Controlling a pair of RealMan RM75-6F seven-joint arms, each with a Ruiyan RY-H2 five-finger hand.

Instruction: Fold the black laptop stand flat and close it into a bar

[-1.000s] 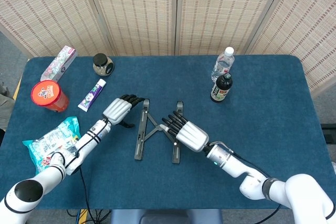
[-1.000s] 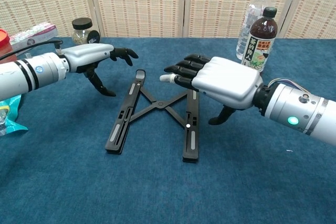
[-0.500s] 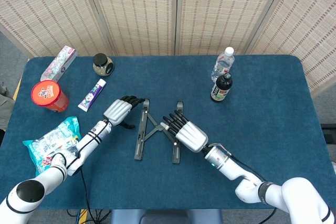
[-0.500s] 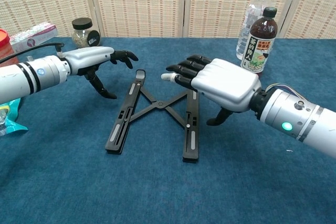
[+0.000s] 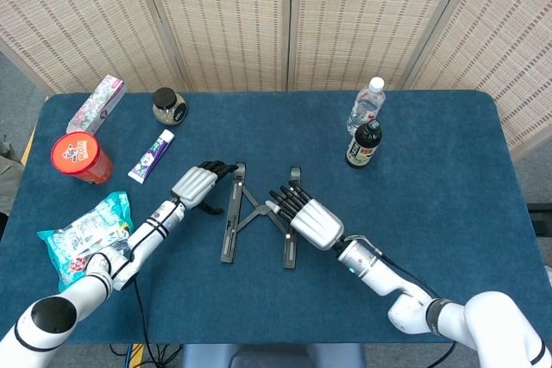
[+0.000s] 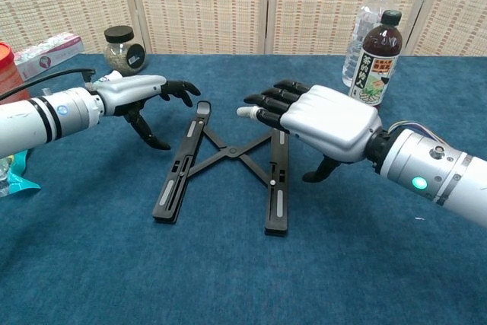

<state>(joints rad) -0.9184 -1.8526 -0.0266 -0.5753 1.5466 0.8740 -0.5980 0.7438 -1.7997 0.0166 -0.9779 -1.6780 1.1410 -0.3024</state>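
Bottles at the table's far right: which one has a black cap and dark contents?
The shorter dark bottle, standing just in front of the taller clear water bottle, which has a white cap.

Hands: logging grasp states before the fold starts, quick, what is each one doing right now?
Left hand: open, fingers apart, holding nothing, beside the laptop stand.
Right hand: open, holding nothing, above the stand's right bar.
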